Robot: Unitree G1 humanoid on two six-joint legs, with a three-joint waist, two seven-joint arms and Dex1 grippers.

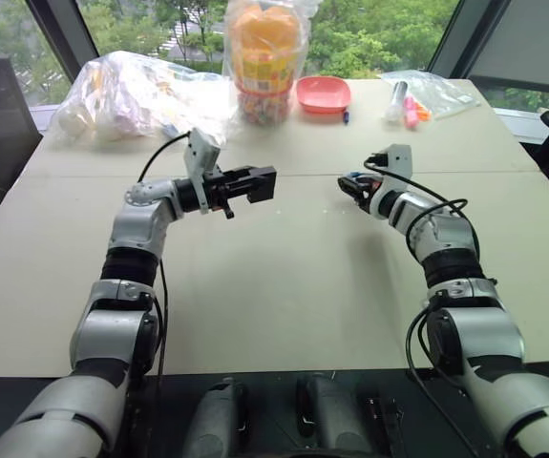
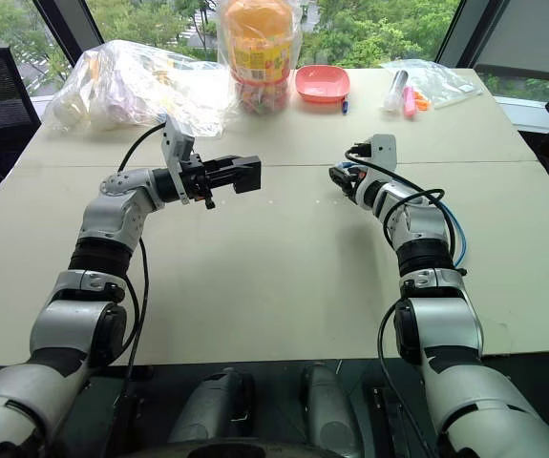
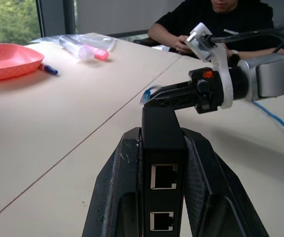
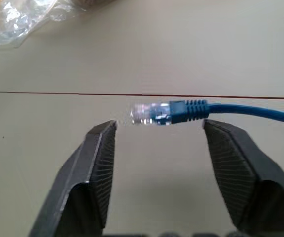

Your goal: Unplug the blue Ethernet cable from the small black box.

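Observation:
My left gripper (image 1: 253, 184) is shut on the small black box (image 3: 164, 148), held level above the table. Both ports on the box's facing edge are empty. My right gripper (image 4: 159, 123) stands open a short way to the right of the box, low over the table. The clear plug of the blue Ethernet cable (image 4: 181, 109) sits between its spread fingertips and touches neither finger. From there the blue cord (image 3: 280, 123) trails back along the table beside my right arm. I cannot tell whether the plug rests on the table.
At the table's far edge stand a pink dish (image 1: 323, 93), a jar of snacks in a bag (image 1: 266, 57), a crumpled plastic bag (image 1: 140, 95) and a clear bag with markers (image 1: 427, 93). A person (image 3: 216, 19) sits at the table's side beyond my right arm.

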